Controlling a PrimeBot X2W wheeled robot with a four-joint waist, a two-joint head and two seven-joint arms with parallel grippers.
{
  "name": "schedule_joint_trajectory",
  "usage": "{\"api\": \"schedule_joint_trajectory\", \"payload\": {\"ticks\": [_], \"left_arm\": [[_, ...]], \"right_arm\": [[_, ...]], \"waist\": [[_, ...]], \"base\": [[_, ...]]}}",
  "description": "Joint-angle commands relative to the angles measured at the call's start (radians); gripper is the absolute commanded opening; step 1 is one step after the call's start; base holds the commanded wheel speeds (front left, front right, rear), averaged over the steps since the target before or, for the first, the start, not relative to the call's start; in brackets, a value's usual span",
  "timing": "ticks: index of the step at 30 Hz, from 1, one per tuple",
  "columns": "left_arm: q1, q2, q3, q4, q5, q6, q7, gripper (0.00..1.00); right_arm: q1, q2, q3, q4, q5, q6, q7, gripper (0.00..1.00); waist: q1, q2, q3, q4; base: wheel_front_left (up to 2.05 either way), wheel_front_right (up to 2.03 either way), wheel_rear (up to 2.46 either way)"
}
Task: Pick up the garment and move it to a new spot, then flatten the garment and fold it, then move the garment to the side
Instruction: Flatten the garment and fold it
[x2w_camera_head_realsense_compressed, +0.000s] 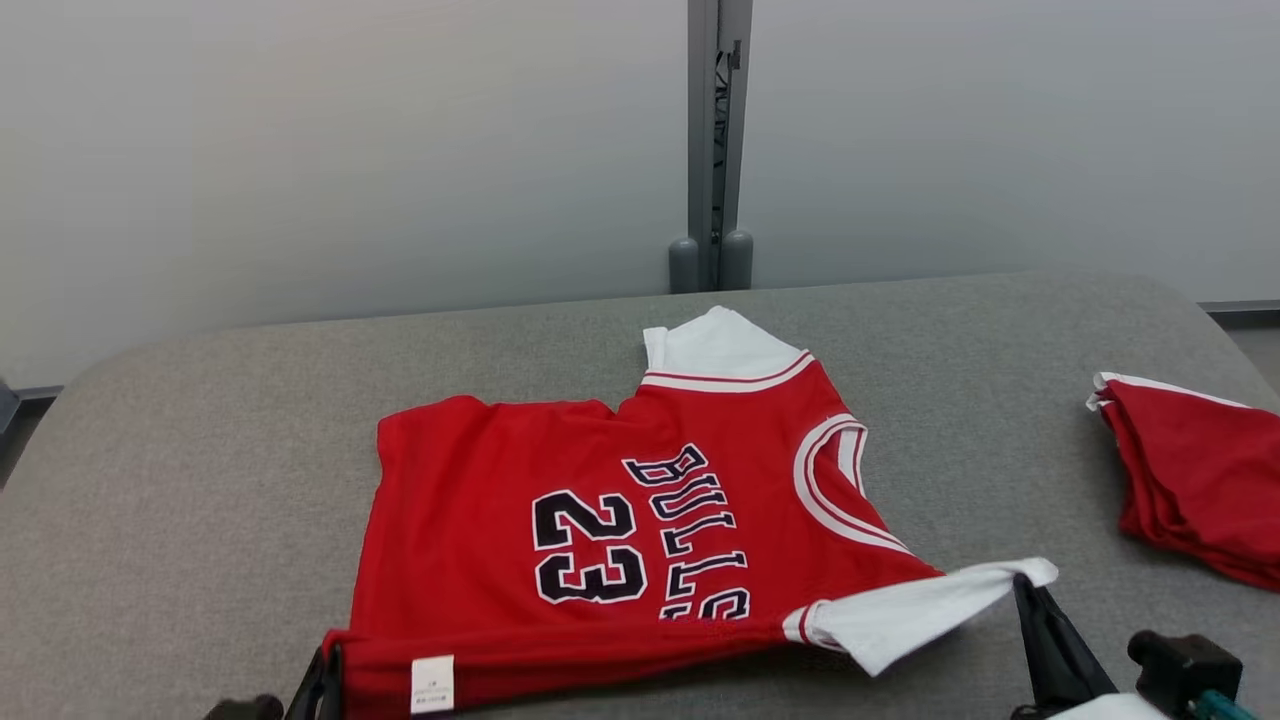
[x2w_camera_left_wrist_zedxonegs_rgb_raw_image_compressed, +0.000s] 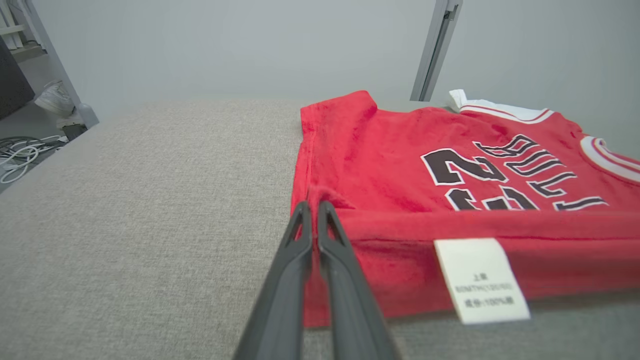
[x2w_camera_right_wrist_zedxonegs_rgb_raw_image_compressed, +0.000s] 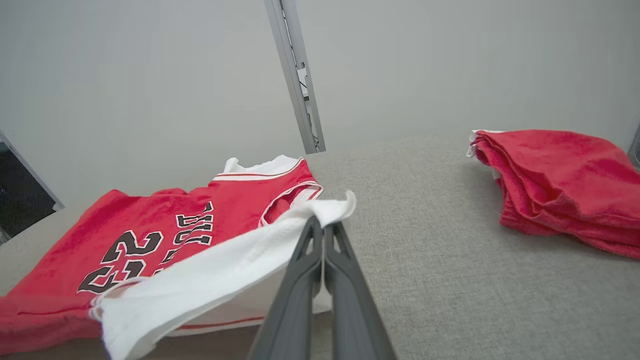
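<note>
The garment (x2w_camera_head_realsense_compressed: 600, 520) is a red jersey with white sleeves and a black "23", lying mostly flat on the grey table (x2w_camera_head_realsense_compressed: 200, 450). Its near edge is lifted slightly. My left gripper (x2w_camera_head_realsense_compressed: 325, 668) is shut on the near hem corner at the lower left; in the left wrist view its tips (x2w_camera_left_wrist_zedxonegs_rgb_raw_image_compressed: 312, 206) pinch the red cloth (x2w_camera_left_wrist_zedxonegs_rgb_raw_image_compressed: 425, 165) beside a white care label (x2w_camera_left_wrist_zedxonegs_rgb_raw_image_compressed: 480, 280). My right gripper (x2w_camera_head_realsense_compressed: 1025, 588) is shut on the tip of the near white sleeve (x2w_camera_right_wrist_zedxonegs_rgb_raw_image_compressed: 225, 270), held a little above the table; its fingertips (x2w_camera_right_wrist_zedxonegs_rgb_raw_image_compressed: 322, 224) close on the sleeve's end.
A folded pile of red cloth (x2w_camera_head_realsense_compressed: 1200, 480) lies at the table's right edge, also seen as the red pile (x2w_camera_right_wrist_zedxonegs_rgb_raw_image_compressed: 560, 185) in the right wrist view. A grey post (x2w_camera_head_realsense_compressed: 712, 150) stands against the pale wall behind the table. Bare grey surface lies left of the jersey.
</note>
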Motion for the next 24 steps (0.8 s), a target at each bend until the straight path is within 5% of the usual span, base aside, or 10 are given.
{"api": "schedule_joint_trajectory", "payload": {"ticks": [1,24], "left_arm": [[-0.041,0.006,-0.004,0.013,0.009,-0.005,0.0,0.0],[-0.406,0.006,-0.026,0.172,0.086,-0.021,0.0,0.0]], "right_arm": [[-0.032,-0.01,-0.003,0.008,-0.009,0.0,0.0,0.0],[-0.415,-0.011,-0.038,0.25,-0.126,0.0,0.0,0.0]], "waist": [[0.0,-0.0001,0.022,0.018],[0.0,-0.0001,0.229,0.058]], "base": [[0.0,0.0,0.0],[0.0,0.0,0.0]]}}
